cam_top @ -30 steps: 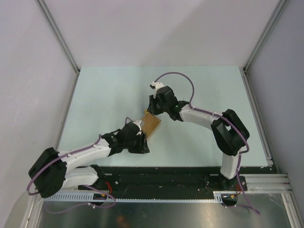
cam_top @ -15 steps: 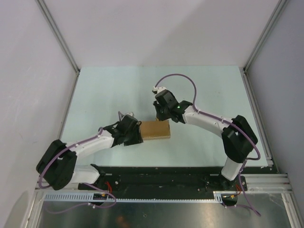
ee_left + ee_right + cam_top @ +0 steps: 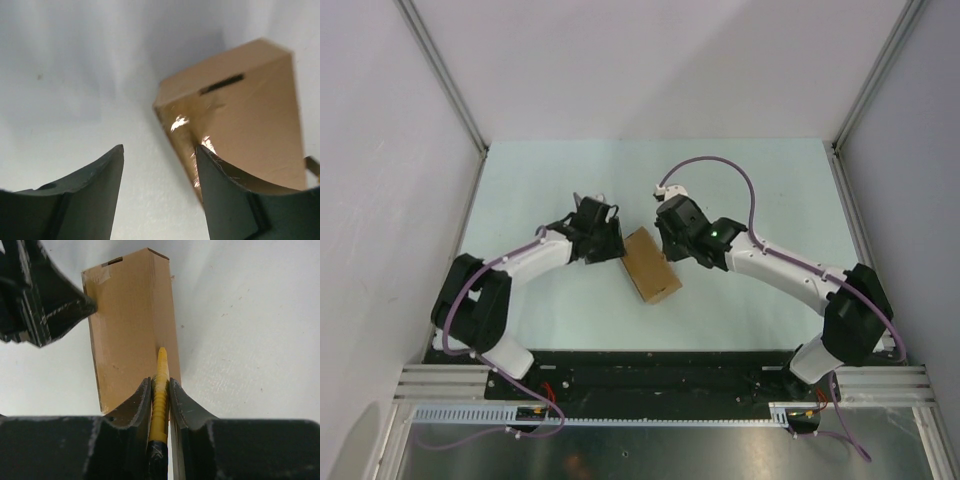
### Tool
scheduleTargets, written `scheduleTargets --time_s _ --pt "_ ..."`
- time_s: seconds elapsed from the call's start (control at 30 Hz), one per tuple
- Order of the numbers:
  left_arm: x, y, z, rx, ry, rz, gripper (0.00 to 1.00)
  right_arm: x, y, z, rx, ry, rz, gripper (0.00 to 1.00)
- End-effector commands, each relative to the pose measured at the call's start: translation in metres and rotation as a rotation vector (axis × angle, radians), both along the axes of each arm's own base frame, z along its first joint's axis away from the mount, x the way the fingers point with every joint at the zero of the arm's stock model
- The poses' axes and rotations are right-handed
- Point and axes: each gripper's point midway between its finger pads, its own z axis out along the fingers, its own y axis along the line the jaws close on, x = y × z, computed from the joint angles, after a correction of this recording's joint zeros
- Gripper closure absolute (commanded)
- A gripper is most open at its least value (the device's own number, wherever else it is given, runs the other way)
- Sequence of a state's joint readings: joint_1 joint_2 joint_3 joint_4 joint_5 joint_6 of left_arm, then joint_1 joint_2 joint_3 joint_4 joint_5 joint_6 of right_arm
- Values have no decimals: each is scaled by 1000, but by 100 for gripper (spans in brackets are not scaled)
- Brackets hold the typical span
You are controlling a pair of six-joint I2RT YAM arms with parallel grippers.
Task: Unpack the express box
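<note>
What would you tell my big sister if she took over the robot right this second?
Left gripper: open, beside one end of the express box, not gripping it.
Right gripper: shut on the utility knife, its yellow tip at the box's long edge.
Box: lying on the table between the two arms.
Done: knife picked up and brought to the box.
Left: the box looks closed and taped; cut it open, then unpack it.

Express box [image 3: 652, 265] has swung from parallel with the surface's near edge to a diagonal, far-left to near-right. Left gripper [image 3: 617, 243] moved toward the far edge – now at the box's far end. Right gripper [image 3: 667, 245], carrying the utility knife [image 3: 161, 385], shifted slightly right.
</note>
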State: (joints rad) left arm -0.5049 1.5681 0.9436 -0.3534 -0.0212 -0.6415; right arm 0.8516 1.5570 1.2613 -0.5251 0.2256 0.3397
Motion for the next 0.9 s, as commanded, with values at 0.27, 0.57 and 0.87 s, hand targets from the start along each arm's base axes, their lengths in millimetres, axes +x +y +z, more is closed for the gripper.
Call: scheduleTargets --time_s 0.27,0.57,0.87 --pt "16 -10 32 -70 -103 -61 32 4 -41 42 -96 -230 -239 100" --pt "14 -34 32 -169 -78 -164 27 -42 28 41 30 -208 135 100" --pt "10 -43 4 -190 -3 -187 39 -65 44 16 89 -168 236 100"
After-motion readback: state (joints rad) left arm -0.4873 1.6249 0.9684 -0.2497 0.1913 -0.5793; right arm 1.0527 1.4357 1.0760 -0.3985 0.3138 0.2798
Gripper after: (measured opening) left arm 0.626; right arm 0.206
